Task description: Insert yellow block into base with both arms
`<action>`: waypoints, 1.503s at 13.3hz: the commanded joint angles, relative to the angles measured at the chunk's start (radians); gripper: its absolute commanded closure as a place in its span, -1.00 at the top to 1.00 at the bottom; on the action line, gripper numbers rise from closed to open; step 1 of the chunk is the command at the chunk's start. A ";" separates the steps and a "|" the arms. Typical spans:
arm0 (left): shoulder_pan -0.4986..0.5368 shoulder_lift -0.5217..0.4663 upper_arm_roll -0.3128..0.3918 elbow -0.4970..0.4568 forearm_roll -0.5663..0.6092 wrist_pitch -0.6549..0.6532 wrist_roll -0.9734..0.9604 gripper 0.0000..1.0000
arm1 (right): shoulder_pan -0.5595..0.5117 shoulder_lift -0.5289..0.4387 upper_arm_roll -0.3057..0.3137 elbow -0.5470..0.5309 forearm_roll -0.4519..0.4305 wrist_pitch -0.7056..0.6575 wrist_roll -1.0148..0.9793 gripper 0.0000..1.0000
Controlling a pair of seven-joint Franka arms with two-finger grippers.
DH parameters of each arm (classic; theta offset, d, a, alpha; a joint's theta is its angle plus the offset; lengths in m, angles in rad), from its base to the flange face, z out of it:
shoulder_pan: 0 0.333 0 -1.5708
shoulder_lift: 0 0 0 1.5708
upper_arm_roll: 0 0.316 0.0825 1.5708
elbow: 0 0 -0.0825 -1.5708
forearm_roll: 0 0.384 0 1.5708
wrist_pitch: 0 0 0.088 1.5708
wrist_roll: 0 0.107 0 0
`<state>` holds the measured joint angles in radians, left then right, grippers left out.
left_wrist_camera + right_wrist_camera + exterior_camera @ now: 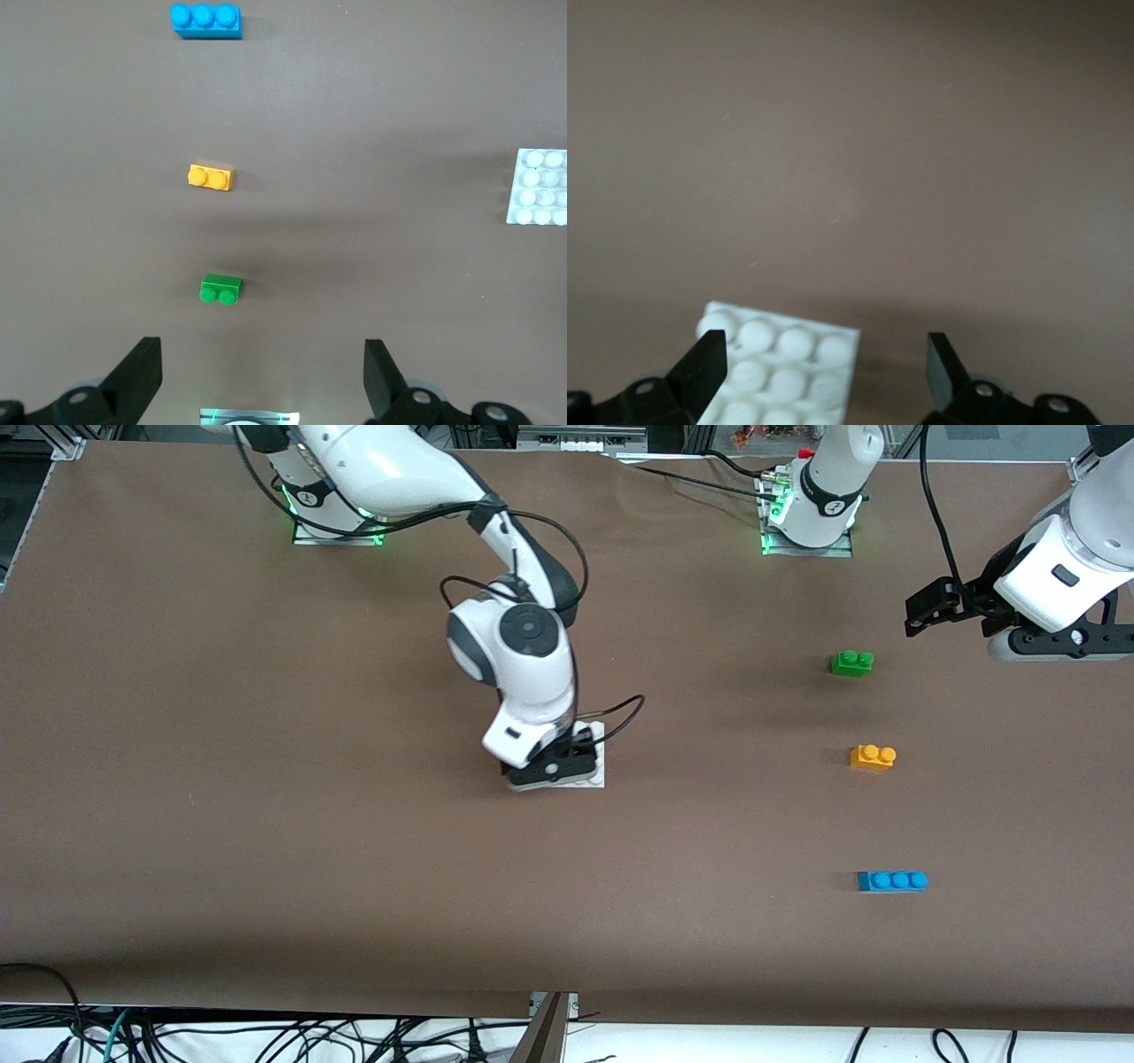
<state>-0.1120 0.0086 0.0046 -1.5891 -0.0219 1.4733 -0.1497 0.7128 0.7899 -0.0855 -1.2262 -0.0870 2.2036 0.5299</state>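
The yellow block [873, 757] [211, 177] lies on the brown table toward the left arm's end, with nothing touching it. The white studded base [595, 769] [540, 186] [788, 354] lies flat near the table's middle. My right gripper [554, 771] [824, 354] is well above the base and open. One finger [700, 367] stands over the studs, the other off the plate's edge over bare table. My left gripper [918, 613] [261, 359] hangs open in the air over the table's left-arm end and holds nothing.
A green two-stud brick [852, 662] [221, 289] lies farther from the front camera than the yellow block. A blue three-stud brick [892, 880] [205, 19] lies nearer to it. Both arm bases stand along the table's top edge.
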 commanded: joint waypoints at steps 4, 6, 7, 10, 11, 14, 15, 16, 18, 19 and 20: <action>0.005 -0.001 -0.003 0.015 -0.021 -0.005 -0.005 1.00 | -0.229 -0.107 0.010 -0.006 0.006 -0.166 -0.186 1.00; 0.005 -0.001 -0.003 0.015 -0.021 -0.007 -0.004 1.00 | -0.272 -0.116 -0.002 -0.007 0.004 -0.170 -0.188 1.00; 0.005 -0.001 -0.003 0.015 -0.021 -0.005 -0.004 1.00 | -0.289 -0.136 -0.008 -0.007 0.004 -0.192 -0.191 1.00; 0.005 -0.001 -0.003 0.017 -0.021 -0.005 -0.004 1.00 | -0.381 -0.207 -0.011 -0.012 -0.004 -0.245 -0.308 1.00; 0.005 -0.001 -0.003 0.017 -0.021 -0.005 -0.005 1.00 | -0.427 -0.249 -0.010 -0.028 -0.001 -0.260 -0.388 1.00; 0.005 -0.001 -0.003 0.017 -0.021 -0.007 -0.004 1.00 | -0.525 -0.377 -0.007 -0.082 0.009 -0.324 -0.464 1.00; 0.005 -0.001 -0.003 0.017 -0.021 -0.007 -0.005 1.00 | -0.547 -0.415 -0.007 -0.096 0.009 -0.328 -0.469 1.00; 0.005 -0.001 -0.003 0.017 -0.021 -0.005 -0.004 1.00 | -0.564 -0.458 -0.007 -0.123 0.009 -0.329 -0.469 1.00; 0.005 -0.001 -0.003 0.017 -0.021 -0.005 -0.004 1.00 | -0.608 -0.547 -0.007 -0.186 0.009 -0.321 -0.462 1.00; 0.005 -0.001 -0.003 0.017 -0.021 -0.007 -0.004 1.00 | -0.631 -0.601 -0.007 -0.237 0.010 -0.321 -0.462 1.00; 0.005 -0.001 -0.003 0.017 -0.021 -0.005 -0.004 1.00 | -0.651 -0.650 -0.007 -0.281 0.010 -0.331 -0.464 1.00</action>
<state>-0.1119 0.0086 0.0036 -1.5880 -0.0219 1.4739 -0.1497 0.1036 0.2670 -0.1111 -1.3651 -0.0841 1.8687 0.0685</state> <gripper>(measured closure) 0.000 0.000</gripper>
